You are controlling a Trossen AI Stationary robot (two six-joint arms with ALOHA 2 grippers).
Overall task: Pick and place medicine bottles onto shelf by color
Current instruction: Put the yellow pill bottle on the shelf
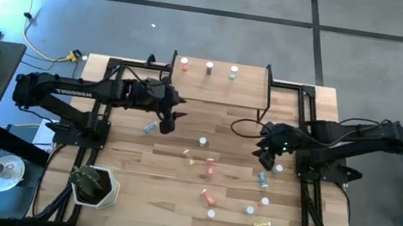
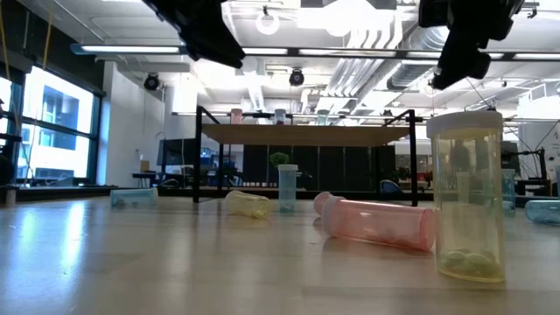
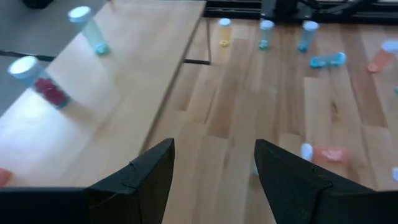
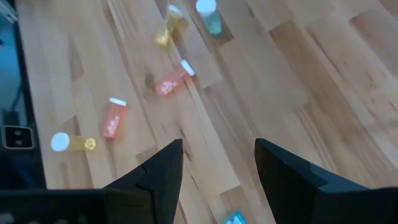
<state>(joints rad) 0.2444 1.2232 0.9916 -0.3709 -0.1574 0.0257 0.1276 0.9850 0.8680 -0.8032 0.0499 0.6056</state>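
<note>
Looking down from above, the left gripper (image 1: 169,118) hangs over the table (image 1: 132,166) just in front of the shelf (image 1: 220,88), where three bottles (image 1: 209,68) stand in a row; the right gripper (image 1: 266,154) hovers near loose bottles scattered across the table. From table height, a pink bottle (image 2: 376,221) lies beside an upright yellow one (image 2: 468,197). Both wrist views show each arm's fingers (image 3: 152,171) (image 4: 163,168) spread apart, holding nothing.

two dark arms, white lettering on left arm (image 1: 71,92).
</note>
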